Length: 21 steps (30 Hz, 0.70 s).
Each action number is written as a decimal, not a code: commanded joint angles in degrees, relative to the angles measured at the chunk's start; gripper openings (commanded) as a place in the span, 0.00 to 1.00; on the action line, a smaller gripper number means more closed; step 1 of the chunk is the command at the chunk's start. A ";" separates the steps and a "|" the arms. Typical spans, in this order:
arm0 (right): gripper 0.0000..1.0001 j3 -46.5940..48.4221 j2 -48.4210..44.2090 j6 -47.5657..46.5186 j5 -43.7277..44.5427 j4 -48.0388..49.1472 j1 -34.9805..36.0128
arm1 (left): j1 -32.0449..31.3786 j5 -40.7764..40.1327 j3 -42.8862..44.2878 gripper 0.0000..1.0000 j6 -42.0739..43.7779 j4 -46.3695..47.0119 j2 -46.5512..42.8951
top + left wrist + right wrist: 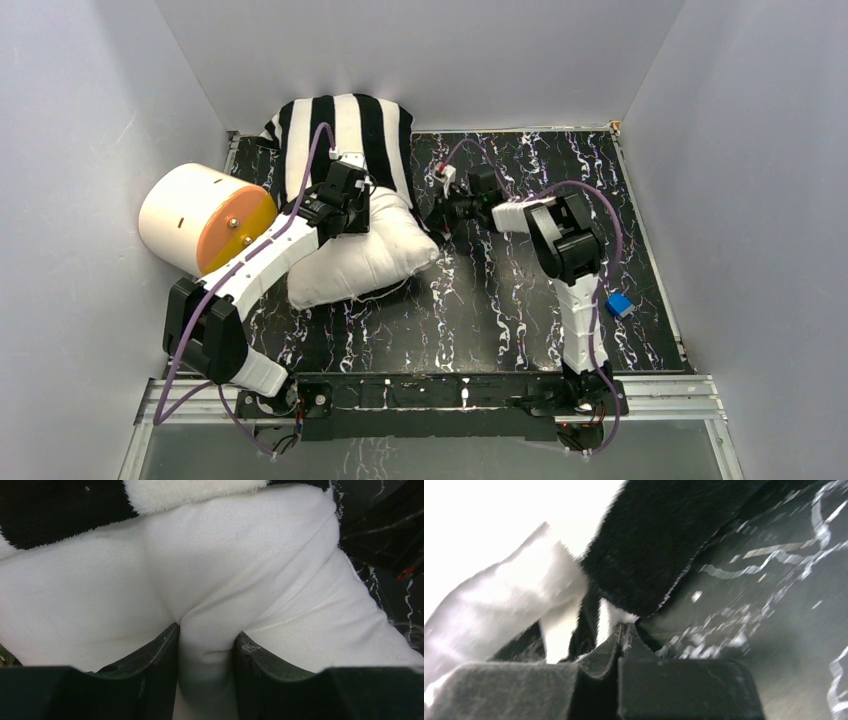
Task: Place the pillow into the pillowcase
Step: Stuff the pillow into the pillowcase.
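Pillow (225, 555) fold in left tool (206, 634); right tool (622, 630) pinches pillowcase (659, 545) edge.

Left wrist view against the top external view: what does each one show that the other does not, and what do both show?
Only left wrist: a fold of the pillow pinched in the left gripper. Only top external: the cream cylinder and the blue block. Both: the white pillow running under the edge of the striped pillowcase.

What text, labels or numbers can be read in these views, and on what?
None: no readable text in any view.
The pillowcase, pillow, cream cylinder and small blue block show no print, label or number.
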 commanded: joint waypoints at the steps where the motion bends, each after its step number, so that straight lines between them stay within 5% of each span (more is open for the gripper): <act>1: 0.00 -11.89 -11.00 2.05 -0.82 6.34 0.11 | 0.94 3.78 -1.90 0.36 0.31 -4.09 -3.26; 11: 0.00 -47.56 -41.29 15.88 18.33 7.57 4.19 | 0.24 20.58 -11.38 0.30 0.66 9.76 -8.58; 21: 0.00 -64.22 -78.17 20.84 37.87 -7.49 13.45 | 0.06 39.05 -16.79 0.28 -1.85 22.77 -10.70</act>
